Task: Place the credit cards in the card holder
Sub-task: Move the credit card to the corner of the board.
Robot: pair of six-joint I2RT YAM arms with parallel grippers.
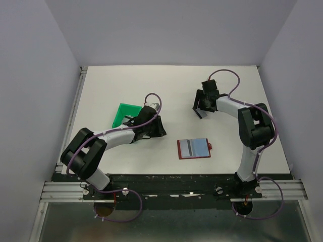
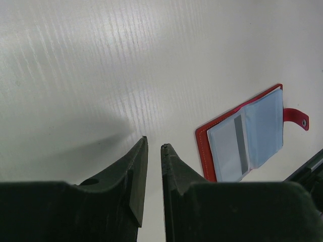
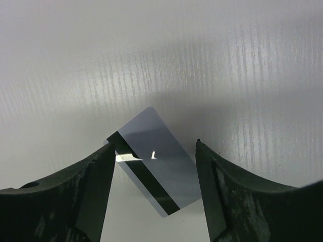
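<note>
The card holder lies open on the table, dark red outside and pale blue inside; in the left wrist view the card holder shows a card with a dark stripe in its left pocket. Another grey credit card lies askew on the table between the wide-apart jaws of my right gripper, its striped corner at the left finger. From above, the right gripper points down at the back right. My left gripper hovers left of the holder; its jaws stand narrowly apart with nothing between them.
A green plastic tray stands just behind the left gripper. White walls enclose the table on three sides, and the arm bases sit on the black rail along the near edge.
</note>
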